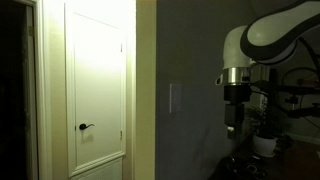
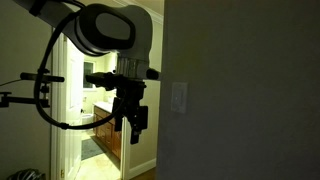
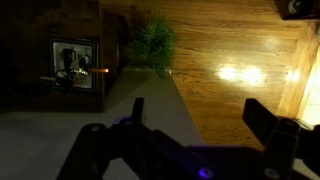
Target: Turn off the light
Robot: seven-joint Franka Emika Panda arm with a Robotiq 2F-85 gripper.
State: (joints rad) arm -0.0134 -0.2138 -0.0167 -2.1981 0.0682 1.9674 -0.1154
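Hard to call finished or not. Looks dim all along the dark wall around the switch [image 1: 174, 97], a small white upright plate near frame centre; same switch [image 2: 179, 97] sits just right of centre at mid-height. Glows brightly, though, at the door [image 1: 98, 80] on the left of frame and through the lit doorway [image 2: 92, 75] at left. Probably means the near light is already out, but could equally be waiting for a press; too small a plate to read its rocker. As for the gripper [image 1: 232, 125]: hangs well apart from the plate, off to its right at mid-frame, and to its left at about the same height as gripper [image 2: 133, 120]; touches nothing. In the wrist view, comes in from the bottom edge with fingers [image 3: 268, 135] spread wide, bare gap between, nothing pinched. Beyond them, wooden floor [image 3: 240, 40] with bright reflections and a small plant [image 3: 152, 42] at upper centre. If undone, calls for a sideways approach and a push on the plate.
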